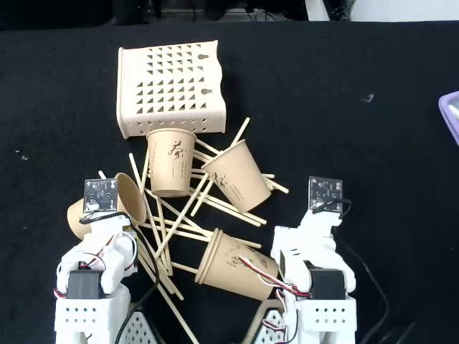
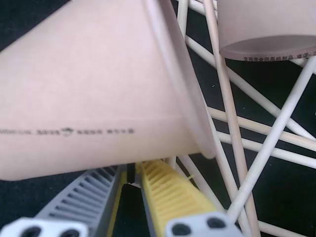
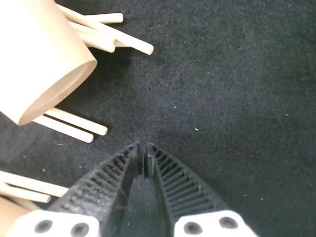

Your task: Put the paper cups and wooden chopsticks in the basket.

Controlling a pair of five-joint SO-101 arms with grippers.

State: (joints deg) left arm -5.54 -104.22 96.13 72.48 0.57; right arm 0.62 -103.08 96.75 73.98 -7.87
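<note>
Both arms sit folded back at the near table edge, wrists tipped down. The left gripper (image 2: 132, 174) is closed on nothing, its grey and yellow jaws pressed together, the tip just under the side wall of a toppled paper cup (image 2: 89, 89). Crossed wooden chopsticks (image 2: 232, 123) lie just beyond it. The right gripper (image 3: 146, 150) is likewise closed and empty, over bare black cloth (image 3: 237, 74), with another paper cup (image 3: 34, 54) ahead, toward the left arm's side. The basket (image 1: 171, 87) lies well ahead of both grippers.

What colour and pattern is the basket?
The basket is cream with rows of triangular cut-outs; clearest in the high view.
</note>
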